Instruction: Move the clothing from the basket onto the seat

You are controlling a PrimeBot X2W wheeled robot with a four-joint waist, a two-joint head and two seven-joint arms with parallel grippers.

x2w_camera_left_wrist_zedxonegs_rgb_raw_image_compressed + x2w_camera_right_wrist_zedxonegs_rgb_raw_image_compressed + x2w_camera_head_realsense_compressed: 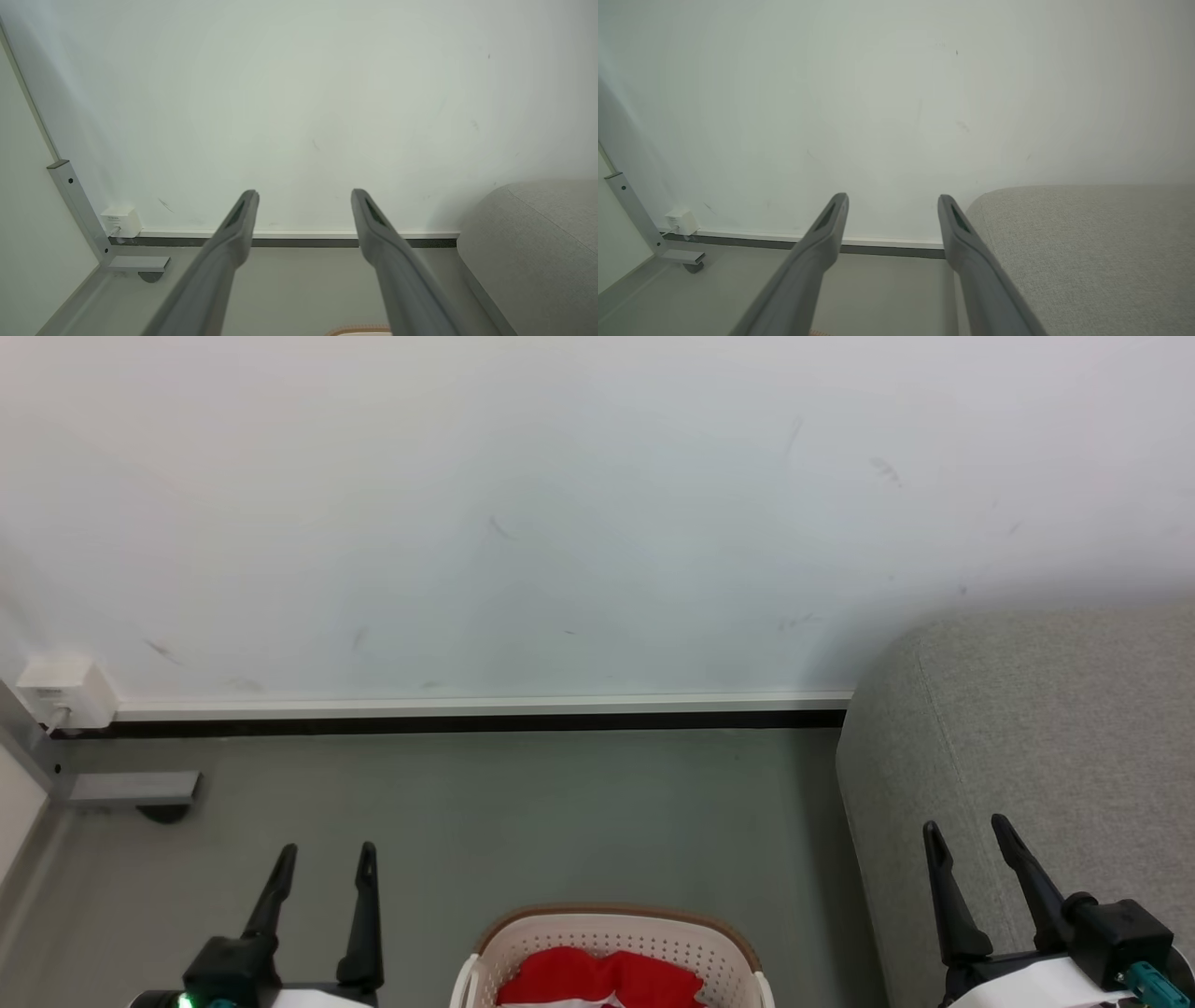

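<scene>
1. Box [65, 695]: white, fixed low on the wall [560, 523] at the floor's far left corner, with a cable plugged in. A grey metal foot [131, 789] lies just below it on the floor [560, 812].
2. Left hand [328, 849]: open and empty, its two dark fingers spread and pointing toward the wall. It is held left of the basket; the left wrist view [304, 192] shows the same spread.
3. Basket [607, 933]: cream, perforated, brown-rimmed. It stands on the floor between the two hands, well short of the floor's far edge.
4. Clothing [597, 975]: red with a little white, bunched inside the basket.
5. Seat [1046, 728]: light grey, round-cornered, at the floor's right edge against the wall.
6. Right hand [963, 823]: open and empty, fingers spread [893, 197], seen against the seat's left side.
</scene>
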